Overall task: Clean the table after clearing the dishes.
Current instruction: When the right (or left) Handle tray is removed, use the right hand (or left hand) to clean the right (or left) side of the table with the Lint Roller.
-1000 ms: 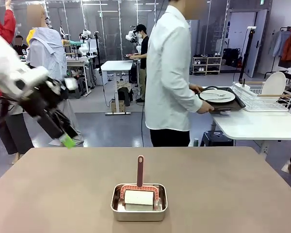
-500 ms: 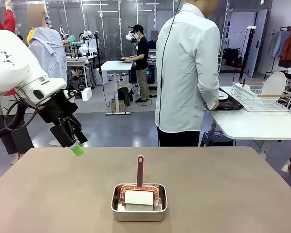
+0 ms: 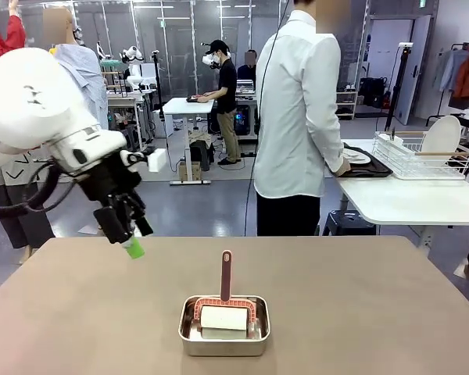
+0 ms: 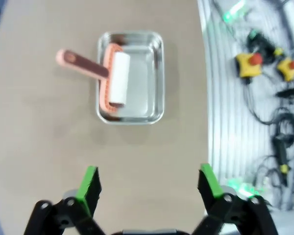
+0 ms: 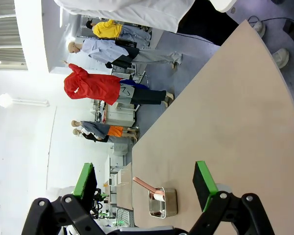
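Left gripper (image 3: pixel 131 247) hangs over the table's (image 3: pixel 391 305) far-left part, fingers wide apart, empty. Near the middle sits a steel pan (image 3: pixel 224 344) holding a roller (image 3: pixel 223 316). Past the far edge a person (image 3: pixel 297 117) faces the tray (image 3: pixel 367 169) and plate (image 3: pixel 358 156) on a white table (image 3: pixel 406 205), far right. Right gripper (image 5: pixel 144 183) is spread wide, empty

I am reading no legible text, label, brand or number anywhere; small dark marks on the big white rounded robot arm (image 3: pixel 31 101) are showing too blurred.
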